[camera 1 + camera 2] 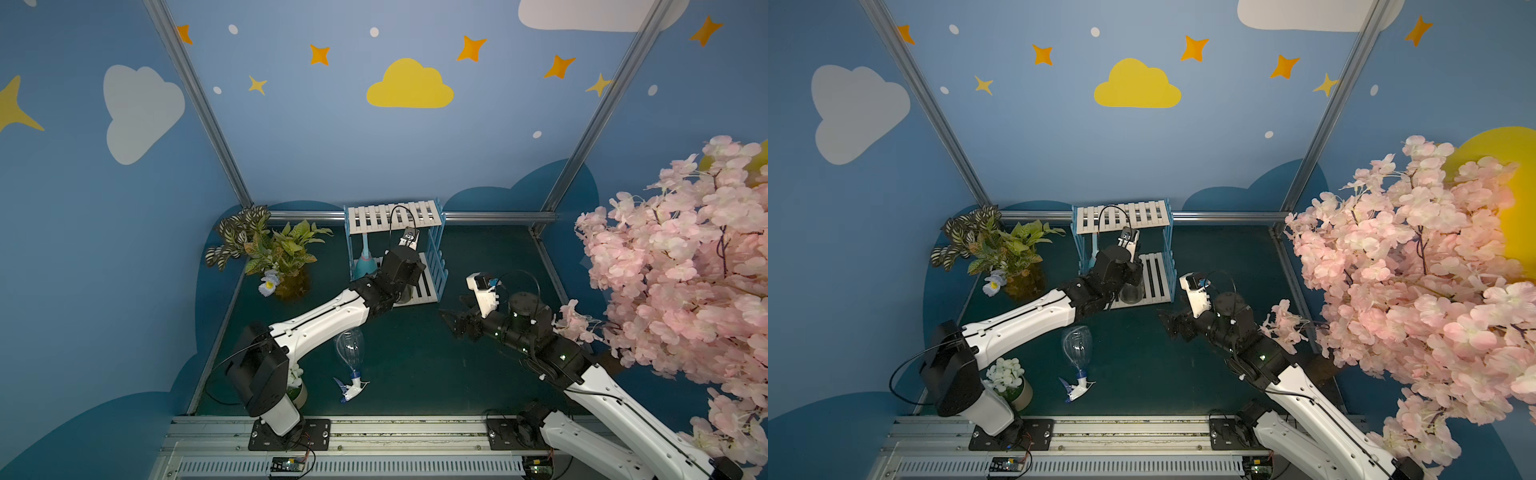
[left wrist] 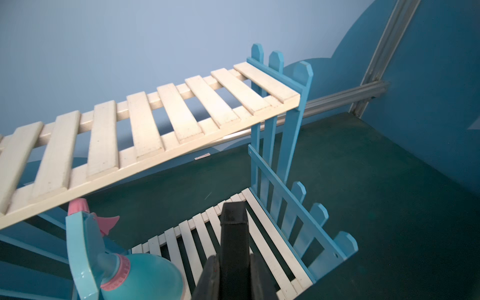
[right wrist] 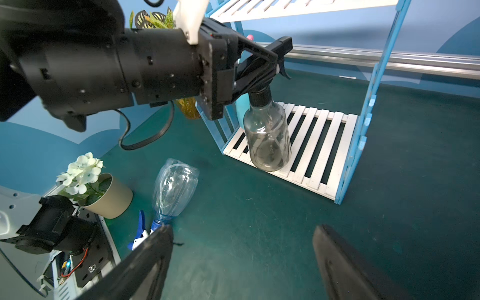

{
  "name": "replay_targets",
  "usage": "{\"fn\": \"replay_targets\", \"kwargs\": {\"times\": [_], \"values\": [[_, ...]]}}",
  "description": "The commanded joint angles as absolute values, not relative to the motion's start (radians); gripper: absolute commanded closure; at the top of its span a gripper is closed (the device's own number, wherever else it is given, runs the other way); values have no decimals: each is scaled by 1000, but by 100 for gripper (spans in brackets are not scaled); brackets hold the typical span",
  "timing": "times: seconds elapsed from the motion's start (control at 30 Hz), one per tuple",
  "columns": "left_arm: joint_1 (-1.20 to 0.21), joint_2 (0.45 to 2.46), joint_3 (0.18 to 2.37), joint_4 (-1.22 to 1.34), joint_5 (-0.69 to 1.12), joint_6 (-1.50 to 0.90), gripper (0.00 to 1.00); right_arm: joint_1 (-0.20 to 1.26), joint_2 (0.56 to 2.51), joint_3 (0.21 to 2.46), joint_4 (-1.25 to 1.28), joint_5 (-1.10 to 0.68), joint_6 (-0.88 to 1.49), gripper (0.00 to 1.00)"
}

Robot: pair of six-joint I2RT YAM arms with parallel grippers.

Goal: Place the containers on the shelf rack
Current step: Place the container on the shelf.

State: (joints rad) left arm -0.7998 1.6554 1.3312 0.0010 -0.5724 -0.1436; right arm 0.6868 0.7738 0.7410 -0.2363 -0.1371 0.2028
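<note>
Smoky-black plastic is what my left gripper (image 3: 259,62) has: the jaws are pinched tight on the trigger head of the smoky black bottle (image 3: 267,137). That bottle stands upright at the front of the lower tier of the shelf rack (image 2: 179,114). It looks seated, though from the right wrist view I cannot be sure its base bears fully on the slats. The light blue bottle (image 2: 145,278) is already on the same tier, just beside the black one and further back. The clear bottle (image 3: 174,187) lies on its side on the table (image 3: 389,207), well apart from the rack. Its nozzle points away from the rack, and it is near the potted white flowers (image 3: 85,168).

So I judge this to be the release step for the second of three containers. My right gripper (image 3: 242,231) hangs wide and empty over bare table in front of the rack, holding nothing.

Next I should spread the left jaws only enough to clear the trigger. Then I should draw back along the line I came in on, staying under the upper tier and off the blue bottle's pink-tipped head. A sideways drag could tip the black bottle off the front edge.

After that comes the clear bottle. It needs a grip around its neck, a turn to upright, and a spot on the free slats beside the black one.
</note>
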Motion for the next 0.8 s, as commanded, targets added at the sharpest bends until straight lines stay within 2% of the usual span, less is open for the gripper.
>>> {"fn": "replay_targets", "kwargs": {"times": [0.0, 0.3, 0.77], "values": [[-804, 1704, 1399, 27, -697, -180, 97, 682, 742, 734, -202, -109, 194, 9], [-802, 1789, 1484, -20, -736, -174, 97, 681, 705, 698, -203, -79, 183, 8], [-731, 1854, 1492, -8, -679, -263, 97, 680, 704, 678, -188, -72, 204, 8]]}}
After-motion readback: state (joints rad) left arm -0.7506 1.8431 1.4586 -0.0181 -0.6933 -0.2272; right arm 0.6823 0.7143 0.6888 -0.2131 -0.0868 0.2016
